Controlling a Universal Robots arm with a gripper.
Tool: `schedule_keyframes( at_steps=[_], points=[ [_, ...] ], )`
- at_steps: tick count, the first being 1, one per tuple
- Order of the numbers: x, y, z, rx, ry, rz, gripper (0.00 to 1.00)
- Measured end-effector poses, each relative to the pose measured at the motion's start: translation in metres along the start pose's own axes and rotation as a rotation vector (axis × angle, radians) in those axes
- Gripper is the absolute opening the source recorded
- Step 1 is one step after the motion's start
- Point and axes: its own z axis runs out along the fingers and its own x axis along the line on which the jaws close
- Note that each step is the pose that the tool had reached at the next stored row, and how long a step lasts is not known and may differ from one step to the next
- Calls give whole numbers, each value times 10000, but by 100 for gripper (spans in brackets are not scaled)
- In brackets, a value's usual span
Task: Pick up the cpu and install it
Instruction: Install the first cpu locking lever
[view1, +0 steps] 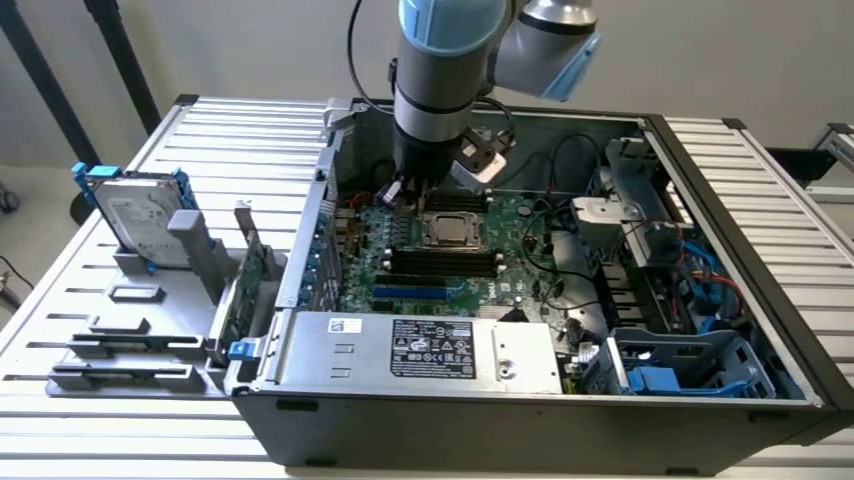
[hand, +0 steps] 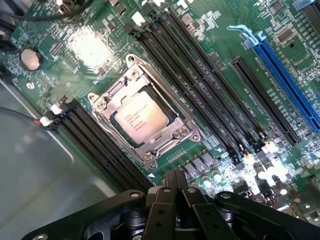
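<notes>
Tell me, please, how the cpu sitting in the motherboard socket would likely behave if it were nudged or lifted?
The cpu looks like a thin, flat, rigid chip, so it probably won't flex or roll. Its smooth metal top may be slippery. Seated inside the socket frame, it likely resists sideways pushes.

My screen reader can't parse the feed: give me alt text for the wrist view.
The cpu sits in its metal socket frame on the green motherboard, with nothing gripped by the shut end effector above the board. Black memory slots flank the socket, and a blue expansion slot runs beyond them.
</notes>
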Motion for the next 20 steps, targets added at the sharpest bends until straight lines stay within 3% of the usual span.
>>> schedule_keyframes(
  at_steps=[5,20],
  points=[
    [22,-20,-14,-25,-77,-444,11],
    [63,-66,-142,-195,-89,-1686,11]
  ],
)
